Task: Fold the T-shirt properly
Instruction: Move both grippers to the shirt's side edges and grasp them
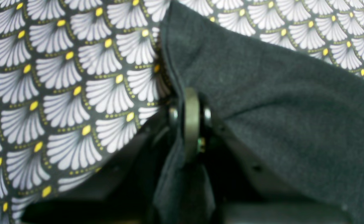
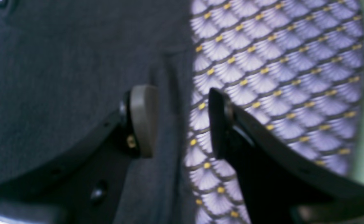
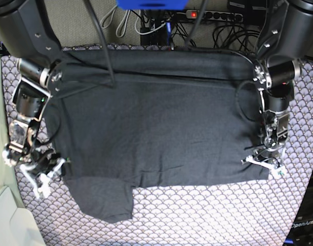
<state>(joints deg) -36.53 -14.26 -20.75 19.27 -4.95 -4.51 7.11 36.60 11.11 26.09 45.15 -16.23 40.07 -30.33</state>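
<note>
The dark charcoal T-shirt [image 3: 156, 128] lies spread flat on the table, one sleeve [image 3: 102, 200] sticking out toward the front left. In the base view my left gripper [image 3: 264, 163] sits at the shirt's right front corner. Its wrist view shows the left gripper [image 1: 191, 124] shut, with a fold of the T-shirt [image 1: 278, 109] pinched between the pads. At the shirt's left edge is my right gripper [image 3: 41, 174]. Seen from the wrist, the right gripper [image 2: 180, 123] is open, and the hem of the T-shirt [image 2: 60, 77] runs between its two fingers.
A purple-white scallop-patterned cloth [image 3: 197, 215] covers the table under the shirt. Cables and a power strip [image 3: 197, 14] lie behind the back edge. A pale bin [image 3: 7, 220] stands at the front left, and a black box [image 3: 305, 220] at the front right.
</note>
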